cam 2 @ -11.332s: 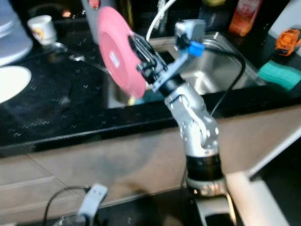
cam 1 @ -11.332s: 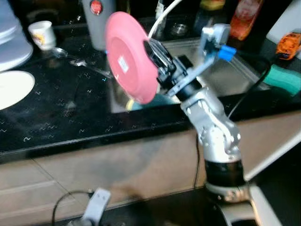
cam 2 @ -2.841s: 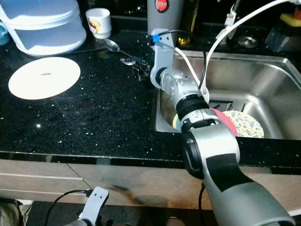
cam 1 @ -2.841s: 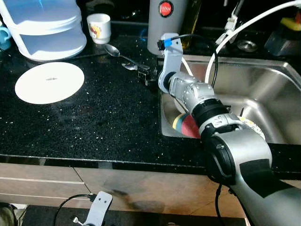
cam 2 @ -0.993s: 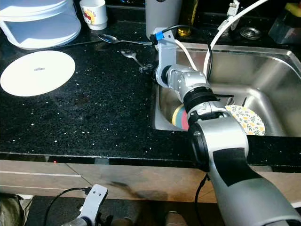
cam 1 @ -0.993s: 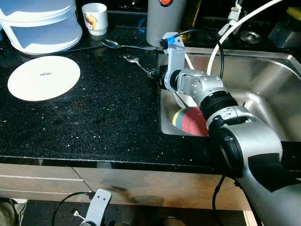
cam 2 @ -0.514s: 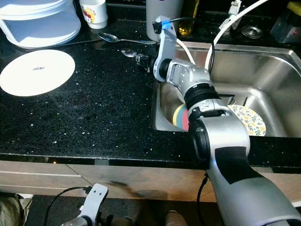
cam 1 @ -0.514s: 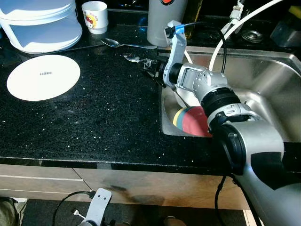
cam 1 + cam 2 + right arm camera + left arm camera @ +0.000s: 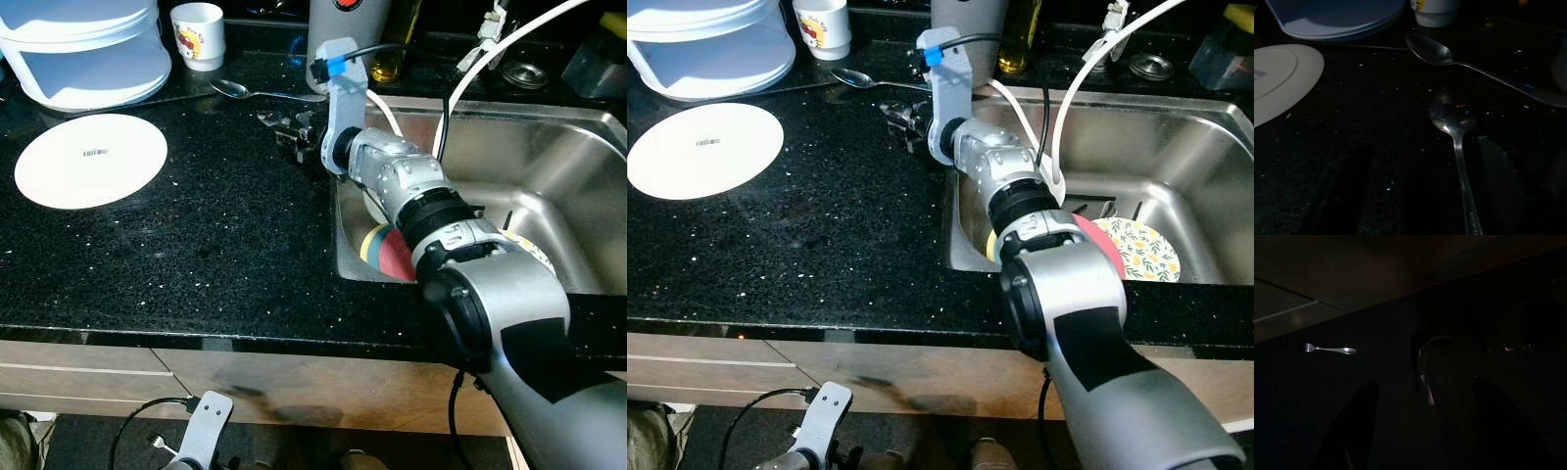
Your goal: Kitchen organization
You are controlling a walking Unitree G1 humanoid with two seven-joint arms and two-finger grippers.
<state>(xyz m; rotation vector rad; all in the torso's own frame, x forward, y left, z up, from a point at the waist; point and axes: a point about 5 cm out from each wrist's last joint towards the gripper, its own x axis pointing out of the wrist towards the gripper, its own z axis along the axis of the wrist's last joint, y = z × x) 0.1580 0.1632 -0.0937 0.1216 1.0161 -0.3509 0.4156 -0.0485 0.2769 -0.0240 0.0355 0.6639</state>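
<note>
Two metal spoons lie on the black counter (image 9: 196,245) left of the sink. The small spoon (image 9: 1453,117) has its bowl just ahead of my right gripper (image 9: 286,130) and its handle running back between the fingers, nearer one finger (image 9: 1501,186). That gripper is open, low over the counter. The long spoon (image 9: 257,94) lies beyond it, toward the steel canister (image 9: 338,29). A pink plate (image 9: 397,259) and a floral plate (image 9: 1141,250) rest in the sink (image 9: 549,147). My left gripper (image 9: 1422,431) hangs idle in the dark by the cabinet front.
A white plate (image 9: 90,160) lies on the counter's left side, with a stacked white-and-blue container (image 9: 83,49) and a small printed cup (image 9: 197,23) behind it. A white hose (image 9: 460,88) arcs over the sink. A fork (image 9: 1330,350) lies on the dark floor.
The pink plate that my right gripper held 11 s ago now lies in the sink. Over the last second the right gripper has shifted left along the small spoon's handle.
</note>
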